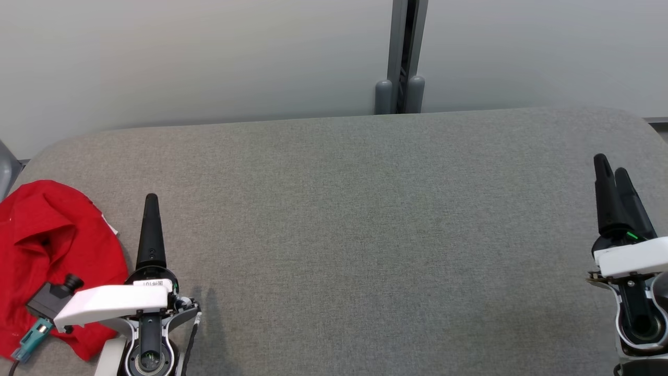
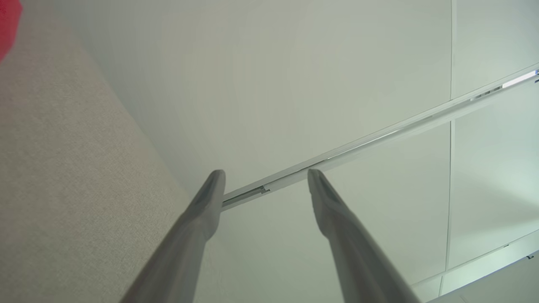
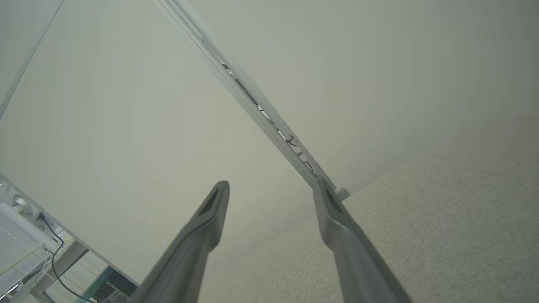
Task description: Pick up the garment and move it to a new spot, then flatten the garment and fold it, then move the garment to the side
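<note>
Garment (image 1: 47,235): red cloth, bunched in a loose heap with deep folds, with a small white bit at its right edge. It lies at the far left of the grey padded surface (image 1: 365,209), partly cut off by the head view's edge. In the left wrist view it is a red sliver in the top-left corner (image 2: 7,21).

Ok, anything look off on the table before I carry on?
Only the red garment: it lies crumpled at the table's left end, partly hidden by the left arm. Nothing else stands out.

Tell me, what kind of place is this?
Probably a lab or test room: a grey cloth-covered table stands against a plain pale wall with a metal post, and the right wrist view shows cabled equipment.
</note>
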Motion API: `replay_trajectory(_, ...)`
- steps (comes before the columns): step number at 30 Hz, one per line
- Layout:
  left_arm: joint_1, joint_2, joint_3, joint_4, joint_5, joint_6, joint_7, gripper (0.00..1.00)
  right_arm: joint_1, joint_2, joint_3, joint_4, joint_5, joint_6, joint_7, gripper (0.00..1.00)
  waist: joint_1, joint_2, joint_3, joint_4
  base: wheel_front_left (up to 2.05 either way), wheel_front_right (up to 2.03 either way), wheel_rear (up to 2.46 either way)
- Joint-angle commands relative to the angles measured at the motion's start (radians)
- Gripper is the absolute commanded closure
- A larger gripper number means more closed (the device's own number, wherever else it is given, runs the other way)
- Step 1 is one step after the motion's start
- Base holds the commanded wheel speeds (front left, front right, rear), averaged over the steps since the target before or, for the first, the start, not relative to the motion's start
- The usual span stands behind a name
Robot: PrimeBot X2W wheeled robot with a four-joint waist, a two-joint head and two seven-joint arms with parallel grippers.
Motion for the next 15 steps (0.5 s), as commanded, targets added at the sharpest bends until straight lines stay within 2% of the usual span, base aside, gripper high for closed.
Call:
replay_trajectory(1, -0.009, 0.004, 0.011, -0.035, 0.038, 0.000, -0.006, 0.00, -0.029, -0.021, 0.024, -0.037, -0.059, 0.000, -0.018, 0.00, 0.0000, 0.0000, 0.002, 0.003, 0.00, 0.00, 0.00)
replay_trajectory(9, 0.011, 0.005, 0.008, -0.097, 0.137, 0.004, -0.019, 0.00, -0.014, -0.006, 0.069, -0.091, -0.193, 0.000, -0.057, 0.00, 0.0000, 0.0000, 0.008, 0.013, 0.00, 0.00, 0.00)
replay_trajectory(15, 0.031, 0.005, -0.039, -0.155, 0.337, 0.022, -0.029, 0.00, -0.004, 0.011, 0.099, -0.135, -0.284, 0.000, -0.087, 0.00, 0.0000, 0.0000, 0.013, 0.017, 0.00, 0.00, 0.00)
